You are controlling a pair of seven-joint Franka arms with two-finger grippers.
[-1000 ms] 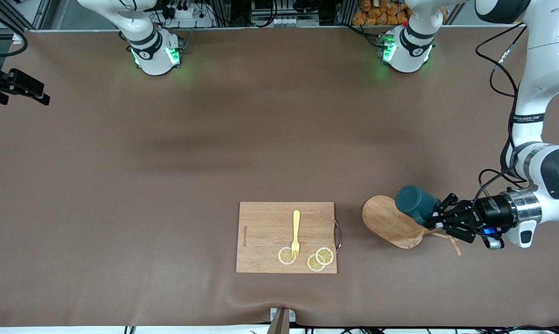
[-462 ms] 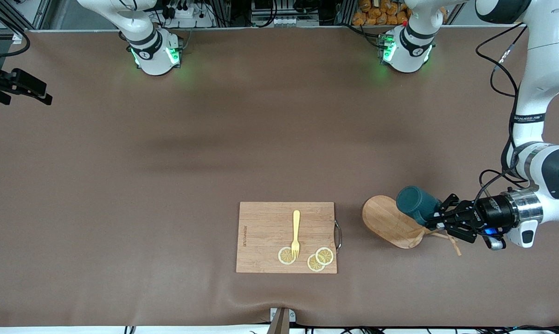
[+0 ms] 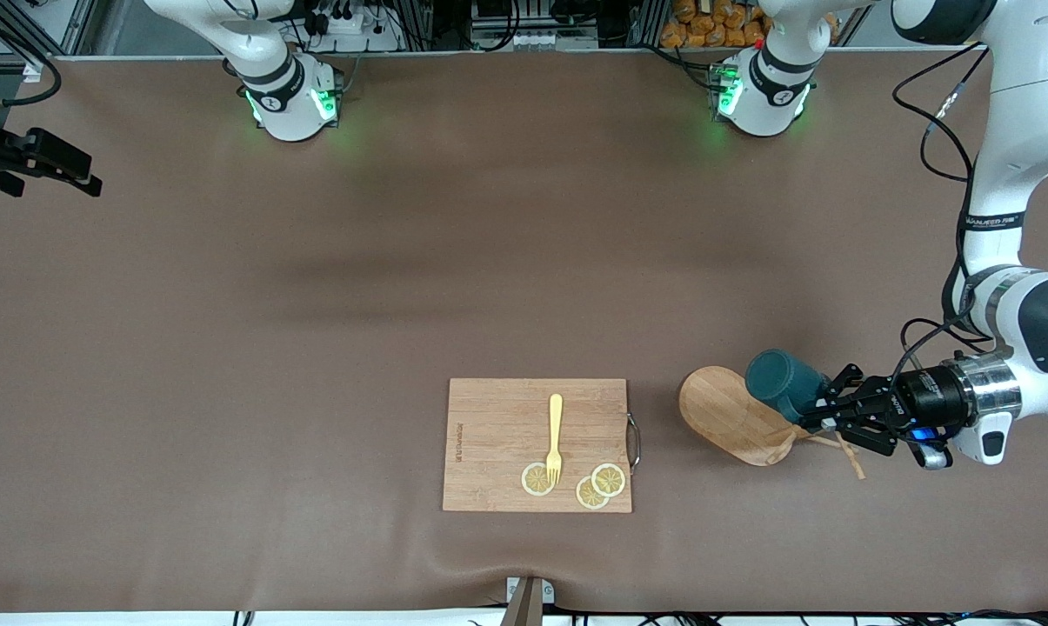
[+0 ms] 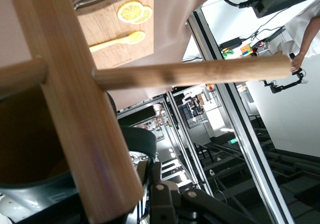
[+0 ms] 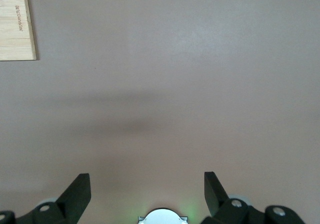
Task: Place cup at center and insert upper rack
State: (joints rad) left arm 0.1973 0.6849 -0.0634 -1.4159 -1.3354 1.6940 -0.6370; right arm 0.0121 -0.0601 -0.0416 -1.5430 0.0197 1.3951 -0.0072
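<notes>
**A:** Where is the cup now?

**B:** The cup (image 3: 778,382) is a dark teal one, and it is held on its side above the left arm's end of the counter (image 3: 315,348). Its closed bottom is turned toward the cutting board (image 3: 537,443). It is over the upper rack (image 3: 732,415), which is standing upright, with the oval base flat on the counter below the cup.

**A:** And the left gripper, what does it do?

**B:** The left gripper (image 3: 824,411) is high at the mouth side of the cup, and its fingers are clenched there. From the front view I cannot tell exactly if they pinch the cup's rim or its handle. In the left wrist view the post (image 4: 75,108) of the rack crosses very close to the camera, with one thin peg (image 4: 195,72) going out sideways, and the dark brown inside of the cup is just beside it.

**A:** Is the rack touching the cup?

**B:** Yes, they look in contact; the pegs of the rack stick out from its upright post, well above the counter.

**A:** What about the right arm?

**B:** It waits. The right gripper (image 5: 145,194) hangs over bare counter, with the fingers (image 5: 75,194) released and wide apart.

**A:** Anything else on the counter?

**B:** On the cutting board there is a yellow fork (image 3: 555,437) and three lemon slices (image 3: 599,485); the tines of the fork rest on one slice.
</notes>
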